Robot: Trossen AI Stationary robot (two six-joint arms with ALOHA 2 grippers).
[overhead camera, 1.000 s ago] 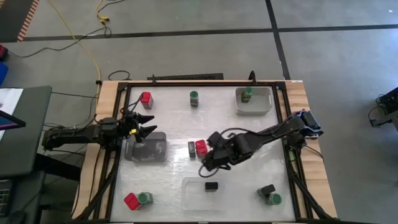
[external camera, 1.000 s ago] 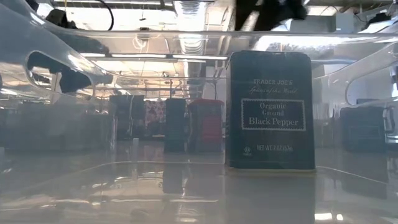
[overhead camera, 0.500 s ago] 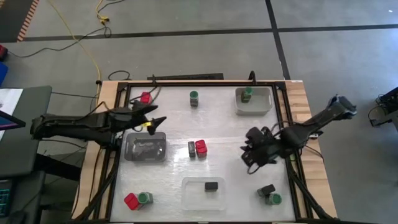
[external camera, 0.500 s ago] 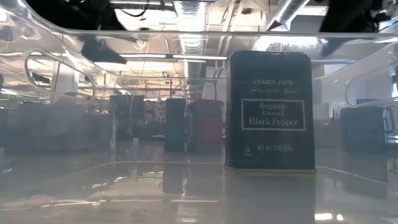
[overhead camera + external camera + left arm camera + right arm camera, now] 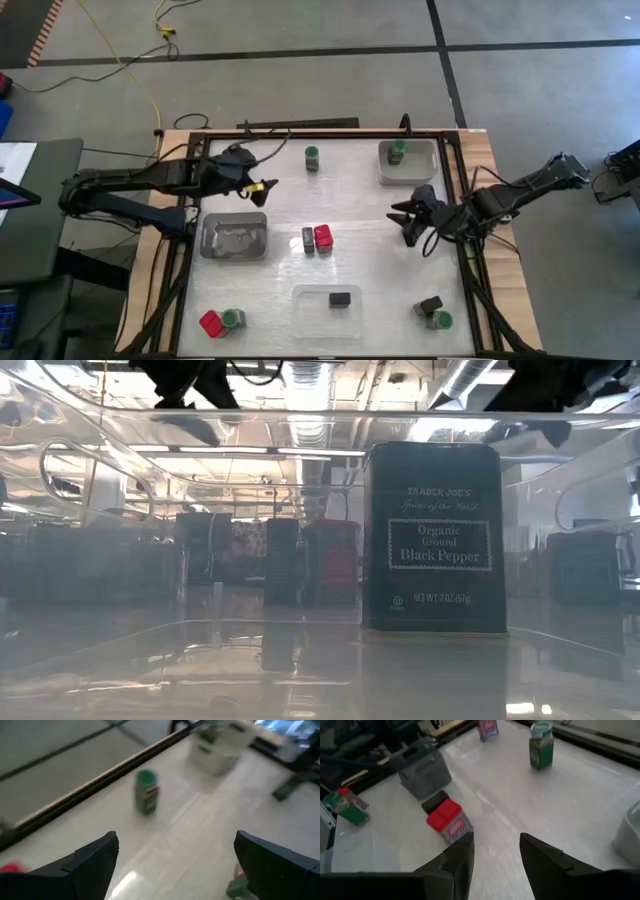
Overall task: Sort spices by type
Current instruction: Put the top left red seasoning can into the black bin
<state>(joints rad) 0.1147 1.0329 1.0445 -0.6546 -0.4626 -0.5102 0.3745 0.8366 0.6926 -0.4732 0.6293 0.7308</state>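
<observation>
Ten spices in sight on the table (image 5: 370, 270), none held. Closest ahead of the right fingers (image 5: 413, 222): a red block (image 5: 323, 237) touching a black box (image 5: 308, 240), side by side at mid-table. Farther off past those, a grey tray (image 5: 234, 237). Off to one side of the right fingers, a whitish tray (image 5: 425, 172) with a green-lidded jar (image 5: 398, 150) inside. To the other side, another black box (image 5: 430, 305) just beside a second green-lidded jar (image 5: 441, 320).

Right fingers narrowly parted, nothing between them, raised above bare table near its right edge.

Ahead of the left fingers (image 5: 255, 186), a lone green-lidded jar (image 5: 313, 157), standing upright near the far rail. Left fingers spread wide, empty, above the table beyond the grey tray.

Well away from both sets of fingers, at the near edge: a clear tray (image 5: 305, 318) with one black box (image 5: 341, 298) upright inside, labelled black pepper in the low view. At the near left corner, a red block (image 5: 211, 323) touching a green-lidded jar (image 5: 232, 318).
</observation>
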